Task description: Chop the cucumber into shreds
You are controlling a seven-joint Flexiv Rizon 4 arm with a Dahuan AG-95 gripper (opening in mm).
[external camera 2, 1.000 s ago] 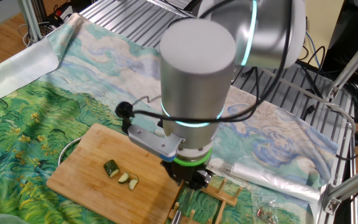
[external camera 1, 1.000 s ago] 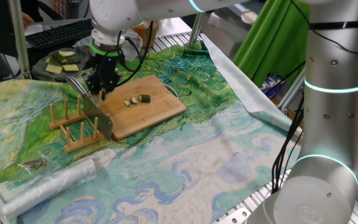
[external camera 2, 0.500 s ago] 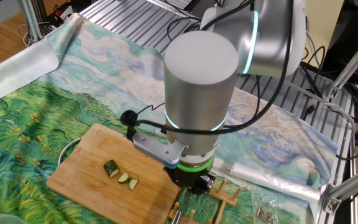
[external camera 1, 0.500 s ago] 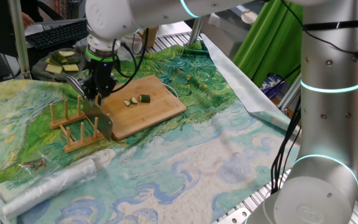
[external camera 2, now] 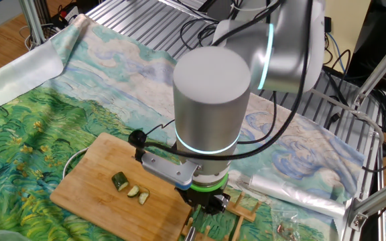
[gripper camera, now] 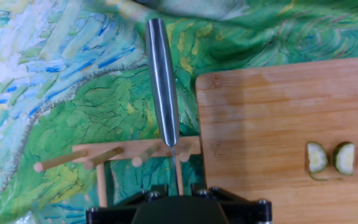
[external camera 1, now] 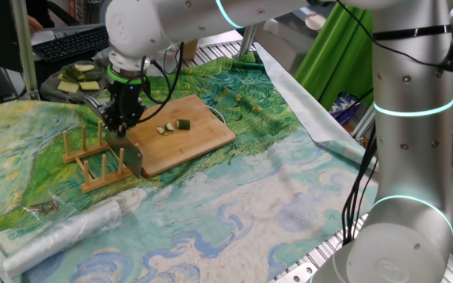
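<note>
Straight ahead of the hand (gripper camera: 178, 208) a steel knife handle (gripper camera: 161, 81) runs away from the camera, its thin blade edge (gripper camera: 175, 165) coming back toward the dark hand body at the bottom edge — whether the fingers are closed on it cannot be made out. Under the blade lies a wooden peg rack (gripper camera: 120, 158), pegs pointing left. To the right sits the wooden board (gripper camera: 272, 124), with the cucumber (gripper camera: 331, 157) — three small pieces in a row — at its far right. A painted cloth (gripper camera: 61, 74) covers the worktop.

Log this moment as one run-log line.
gripper: above knife in wooden rack, grasp unclear | cucumber pieces: cut on cutting board
</note>
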